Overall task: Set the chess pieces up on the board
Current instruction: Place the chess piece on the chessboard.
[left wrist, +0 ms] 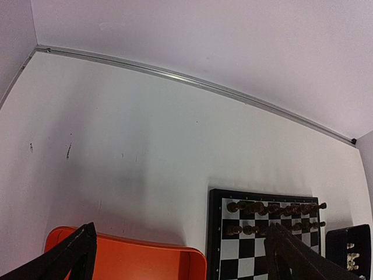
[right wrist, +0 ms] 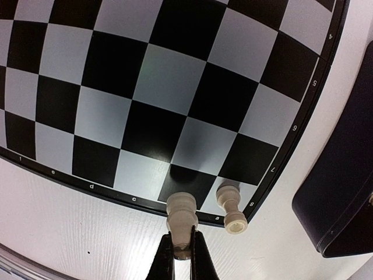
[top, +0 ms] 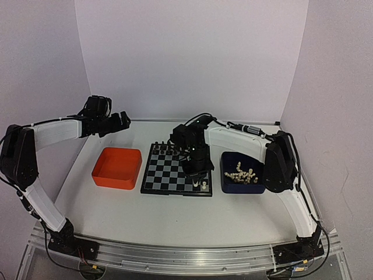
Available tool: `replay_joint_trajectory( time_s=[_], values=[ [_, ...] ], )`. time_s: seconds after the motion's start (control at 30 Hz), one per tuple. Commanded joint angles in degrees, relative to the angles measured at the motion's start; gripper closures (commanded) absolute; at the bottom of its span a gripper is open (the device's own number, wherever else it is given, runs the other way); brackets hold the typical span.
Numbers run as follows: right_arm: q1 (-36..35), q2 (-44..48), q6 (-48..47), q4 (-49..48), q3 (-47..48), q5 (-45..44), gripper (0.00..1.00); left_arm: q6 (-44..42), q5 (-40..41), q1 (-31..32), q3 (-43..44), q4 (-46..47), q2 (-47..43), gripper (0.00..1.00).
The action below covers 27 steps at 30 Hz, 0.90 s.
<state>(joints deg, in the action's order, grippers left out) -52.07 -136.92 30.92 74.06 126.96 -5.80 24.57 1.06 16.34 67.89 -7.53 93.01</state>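
The board [top: 166, 171] lies mid-table with dark pieces [left wrist: 274, 207] in its two far rows. My right gripper [right wrist: 183, 252] is shut on a cream-white chess piece [right wrist: 182, 216] and holds it over the board's near right rim, next to the corner square. Another cream-white piece [right wrist: 229, 205] stands on that corner square. In the top view the right gripper [top: 198, 175] hovers at the board's near right corner. Several cream-white pieces [top: 241, 174] lie in the dark blue tray. My left gripper [top: 119, 121] is open and empty, high behind the orange tray.
The orange tray [top: 117, 167] sits left of the board; its rim [left wrist: 145, 248] shows in the left wrist view. The dark blue tray [top: 241, 186] sits right of the board, close to the right arm; its corner [right wrist: 344, 198] shows in the right wrist view.
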Motion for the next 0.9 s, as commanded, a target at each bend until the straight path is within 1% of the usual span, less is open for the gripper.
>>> replay_joint_trajectory(
  time_s=[0.0, 0.67, 0.8, 0.87],
  values=[
    [-0.16, -1.25, 0.84, 1.11, 0.11, -0.28, 1.0, -0.84, 0.09, -0.08, -0.46, 0.32, -2.65, 0.0],
    [-0.19, -2.94, 1.31, 0.71, 0.12, -0.36, 1.0, -1.48, 0.77, -0.08, -0.75, -0.01, -3.27, 0.0],
    [-0.17, -2.76, 1.49, 0.72, -0.19, -0.2, 0.96, -1.55, 0.93, -0.07, -0.75, 0.0, -3.27, 0.0],
    [-0.17, -2.71, 1.51, 0.7, -0.22, -0.18, 0.92, -1.55, 0.96, -0.08, -0.75, -0.03, -3.24, 0.0]
  ],
)
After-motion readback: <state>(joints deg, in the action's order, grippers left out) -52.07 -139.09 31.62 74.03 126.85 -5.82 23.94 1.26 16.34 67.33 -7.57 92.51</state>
